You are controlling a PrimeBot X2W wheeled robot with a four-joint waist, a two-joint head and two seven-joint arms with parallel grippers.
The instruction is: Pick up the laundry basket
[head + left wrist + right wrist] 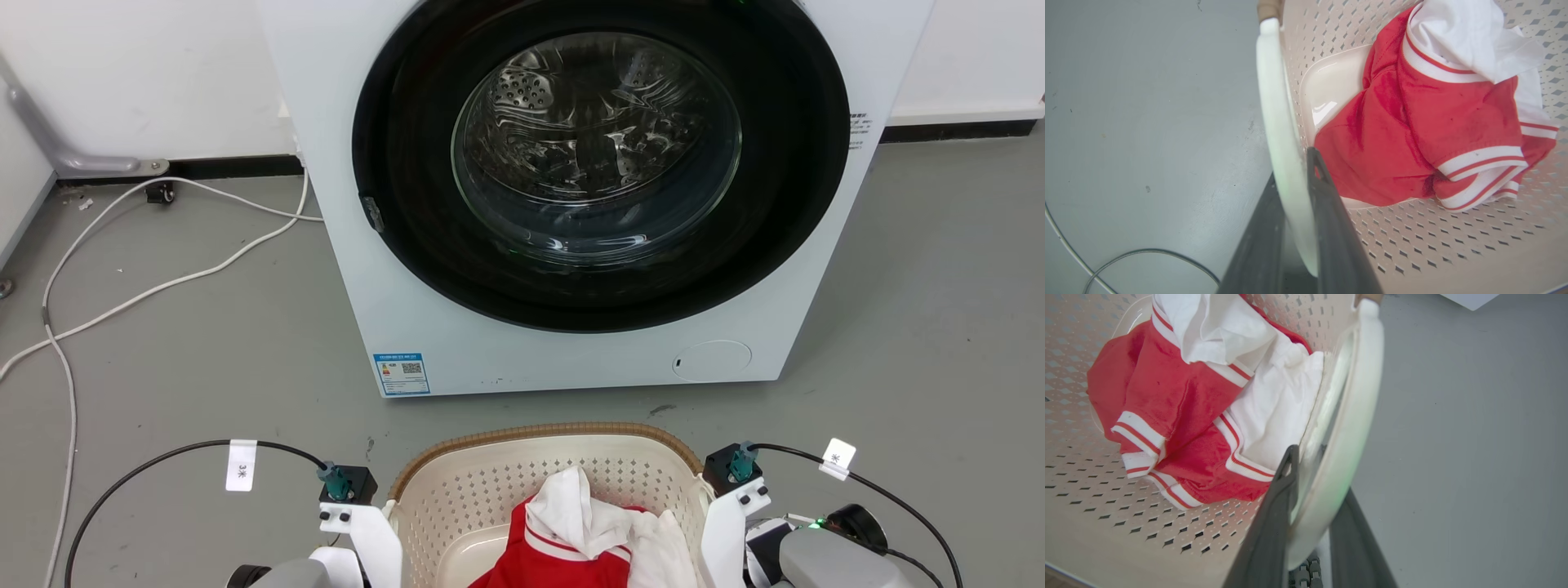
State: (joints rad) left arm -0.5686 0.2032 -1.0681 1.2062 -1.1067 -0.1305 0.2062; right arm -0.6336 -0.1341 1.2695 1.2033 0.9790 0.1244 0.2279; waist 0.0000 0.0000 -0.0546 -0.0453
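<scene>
The laundry basket [490, 490] sits at the bottom middle of the head view, just in front of the washing machine [522, 359] and between the two arms. It is cream plastic with rounded corners, its walls punched with rows of small diamond holes and its rim [547, 428] a brown woven-look band. Inside lies a crumpled red shirt [1392, 143] with white striped cuffs, a soft white cloth [1457, 36] bunched over it (the smooth, unpunched bottom of the basket gleams beside them in the left wrist view). The head view takes in the machine's glossy black door ring, the glass [596, 147] over the steel drum, and white cables [157, 287] snaking over the grey floor [204, 367]. The wrist views bring the grips close. The left gripper [1292, 171] presses its dark fingers on either side of a smooth white side handle [1274, 102], one inside the wall and one outside, and the right gripper [1321, 469] pinches the opposite handle [1359, 396] the same way.
</scene>
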